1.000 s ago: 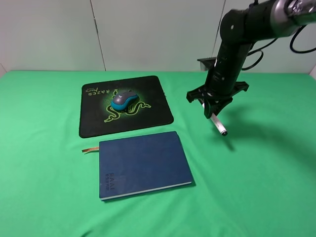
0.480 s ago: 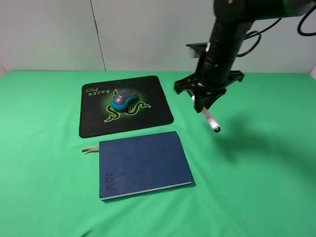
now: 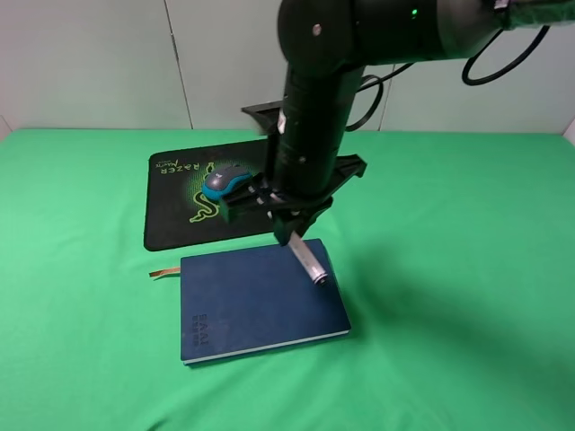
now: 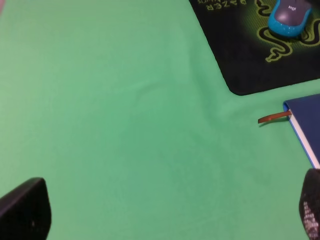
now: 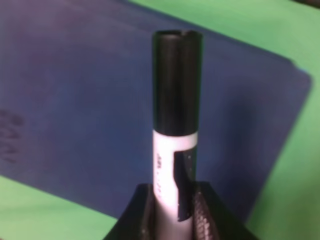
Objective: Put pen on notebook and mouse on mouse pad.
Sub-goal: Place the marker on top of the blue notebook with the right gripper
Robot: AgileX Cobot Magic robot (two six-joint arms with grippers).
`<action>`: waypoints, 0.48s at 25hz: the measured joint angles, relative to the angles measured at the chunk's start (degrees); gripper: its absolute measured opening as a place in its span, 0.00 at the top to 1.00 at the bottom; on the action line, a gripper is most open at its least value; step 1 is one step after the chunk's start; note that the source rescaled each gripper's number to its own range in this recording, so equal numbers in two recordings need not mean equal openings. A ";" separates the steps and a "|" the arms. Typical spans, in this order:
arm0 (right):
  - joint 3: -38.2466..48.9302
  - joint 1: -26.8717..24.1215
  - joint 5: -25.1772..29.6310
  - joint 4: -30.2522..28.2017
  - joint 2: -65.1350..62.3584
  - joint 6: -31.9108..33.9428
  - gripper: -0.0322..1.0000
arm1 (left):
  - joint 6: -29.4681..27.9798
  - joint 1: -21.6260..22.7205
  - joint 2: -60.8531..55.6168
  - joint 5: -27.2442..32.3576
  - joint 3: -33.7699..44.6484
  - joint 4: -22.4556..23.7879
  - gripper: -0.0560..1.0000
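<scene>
Green cloth (image 3: 449, 314) lies under me. The pen (image 3: 310, 265), white-barrelled with a black cap, slants cap-up over the navy notebook (image 3: 256, 301), near its right edge. My right gripper (image 3: 286, 233) is clamped on its barrel, and that arm leans across the middle. My left gripper (image 4: 167, 215) is held high, jaws wide apart.

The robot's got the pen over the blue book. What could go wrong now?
1. The pen hangs tilted in the right gripper near the right edge of the notebook; dropped there, its round barrel might roll off onto the green cloth.
2. That gripper looks close to the mouse on the mouse pad; a sideways swing could knock it off.
</scene>
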 joint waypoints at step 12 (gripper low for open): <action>0.00 6.73 -2.84 -0.68 5.75 3.06 0.97 | 0.05 0.00 0.00 0.00 0.00 0.00 0.00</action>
